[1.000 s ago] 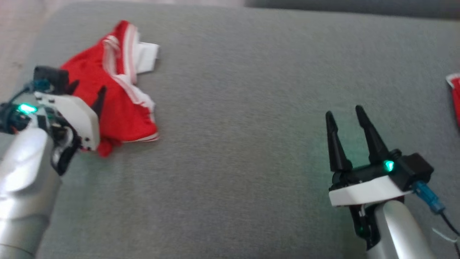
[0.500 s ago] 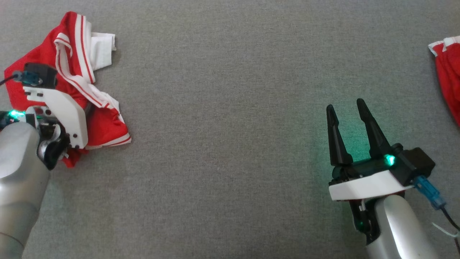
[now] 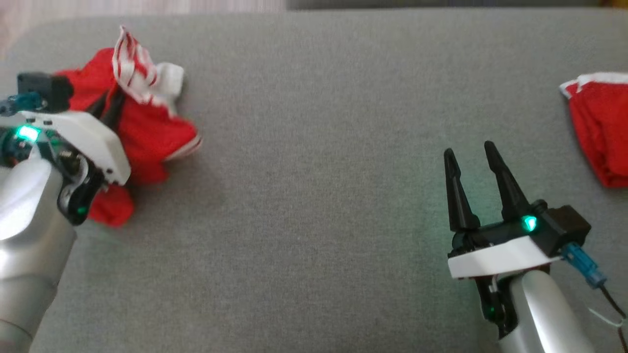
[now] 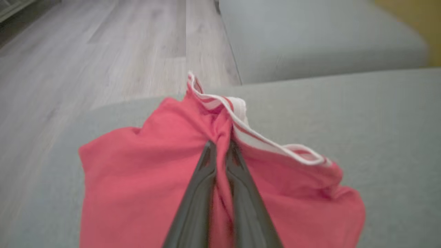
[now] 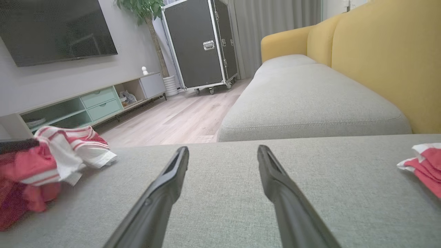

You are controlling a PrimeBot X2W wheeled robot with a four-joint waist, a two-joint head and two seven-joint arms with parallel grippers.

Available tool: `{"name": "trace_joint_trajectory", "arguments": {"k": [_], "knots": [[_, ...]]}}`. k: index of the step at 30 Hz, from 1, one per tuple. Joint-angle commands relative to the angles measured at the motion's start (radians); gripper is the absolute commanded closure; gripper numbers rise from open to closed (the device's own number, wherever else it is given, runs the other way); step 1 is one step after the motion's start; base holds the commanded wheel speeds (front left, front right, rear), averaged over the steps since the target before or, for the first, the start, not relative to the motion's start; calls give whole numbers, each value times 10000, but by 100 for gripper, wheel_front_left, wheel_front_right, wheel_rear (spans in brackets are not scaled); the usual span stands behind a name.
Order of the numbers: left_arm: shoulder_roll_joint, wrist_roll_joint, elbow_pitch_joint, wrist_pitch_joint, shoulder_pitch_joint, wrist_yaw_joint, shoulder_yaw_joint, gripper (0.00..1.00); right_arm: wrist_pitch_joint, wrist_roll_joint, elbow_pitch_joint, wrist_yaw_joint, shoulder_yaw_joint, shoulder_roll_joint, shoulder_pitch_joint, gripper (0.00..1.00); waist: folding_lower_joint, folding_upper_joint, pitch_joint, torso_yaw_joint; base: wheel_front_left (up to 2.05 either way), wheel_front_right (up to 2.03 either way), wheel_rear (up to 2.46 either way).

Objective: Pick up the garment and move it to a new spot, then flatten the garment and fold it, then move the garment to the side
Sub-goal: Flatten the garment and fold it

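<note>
- Grey sofa seat (image 3: 314, 147); red garment (image 3: 147, 132) bunched at its far left end, one striped edge raised.
- Left hand (image 4: 220, 146) pinched tight on a fold of it; right hand (image 3: 469, 150) wide, holding nothing.
- Pickup under way, by my reading; move, flatten, fold and set-aside all left.

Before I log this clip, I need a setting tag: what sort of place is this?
Likely a home living room: a sofa, a wall TV and a low cabinet under it.
</note>
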Motion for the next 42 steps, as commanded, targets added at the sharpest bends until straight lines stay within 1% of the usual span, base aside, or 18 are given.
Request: {"name": "trace_joint_trajectory", "arguments": {"k": [1, 3, 7, 11, 12, 14, 18, 22, 24, 25, 27, 29, 31, 32, 39, 40, 41, 42], "knots": [[581, -143, -604, -529, -489, 16, 466, 100, -109, 122, -224, 65, 277, -22, 105, 0, 1, 0, -540, -28, 0, 0, 0], [533, -330, -1064, -815, -470, 16, 504, 100, -109, 228, -171, 65, 307, -22, 195, 0, 1, 0, -829, -60, 0, 0, 0], [419, -643, -2108, -964, -303, 16, 500, 100, -109, 446, -121, 65, 416, -22, 327, 0, 1, 0, -1263, -245, 0, 0, 0], [18, -948, -3215, -889, -107, 166, 501, 100, -109, 619, -195, 65, 477, -22, 290, 0, 1, 0, -1372, -628, 0, 0, 0], [18, -948, -3215, -889, -107, 166, 501, 100, -109, 619, -195, 65, 477, -22, 290, 0, 1, 0, -1372, -628, 0, 0, 0], [-265, -956, -3747, -813, -26, 309, 353, 100, -109, 711, -259, 65, 433, -22, 234, 0, 1, 0, -1347, -882, 0, 0, 0], [-1045, -973, -4406, -694, -6, 515, -27, 100, -109, 803, -375, 65, 356, -22, 41, 0, 1, 0, -1122, -1489, 0, 0, 0], [-2016, -793, -4537, -966, -186, 645, -438, 100, -109, 900, -537, 65, 255, -22, -206, 0, 1, 0, -883, -2111, 0, 0, 0], [-2620, -793, -4543, -1268, -275, 674, -562, 100, -109, 1024, -629, 65, 181, -22, -295, 0, 1, 0, -793, -2379, 0, 0, 0], [-3211, -889, -4517, -1636, -346, 652, -594, 100, -109, 955, -709, 65, 153, -22, -348, 0, 1, 0, -724, -2574, 0, 0, 0], [-3636, -981, -4404, -2125, -350, 627, -534, 100, -109, 989, -776, 65, 139, -22, -351, 0, 1, 0, -666, -2683, 0, 0, 0], [-3876, -1143, -4221, -2642, -243, 551, -449, 100, -109, 979, -828, 65, 108, -22, -349, 0, 1, 0, -596, -2699, 0, 0, 0], [-3932, -1219, -3866, -3080, -38, 479, -385, 100, -109, 919, -858, 65, 62, -22, -346, 0, 1, 0, -515, -2632, 0, 0, 0], [-3860, -1187, -3622, -3260, 84, 435, -385, 100, -109, 894, -876, 65, 39, -22, -350, 0, 1, 0, -471, -2571, 0, 0, 0], [-3025, -1402, -1431, -3941, 1125, 154, -308, 100, -109, 644, -781, 65, -24, -22, -315, 0, 1, 0, -293, -1878, 0, 0, 0], [-2875, -1314, -1125, -3992, 1203, 132, -388, 74, -109, 590, -748, 65, -11, -22, -319, 0, 1, 0, -281, -1774, 0, 0, 0], [-2728, -1195, -811, -4060, 1264, 119, -461, 24, -109, 536, -714, 65, 6, -22, -326, 0, 1, 0, -281, -1673, 0, 0, 0], [-2622, -1106, -526, -4115, 1320, 109, -524, 0, -109, 488, -684, 65, 8, -22, -333, 0, 1, 0, -291, -1571, 0, 0, 0]]}}
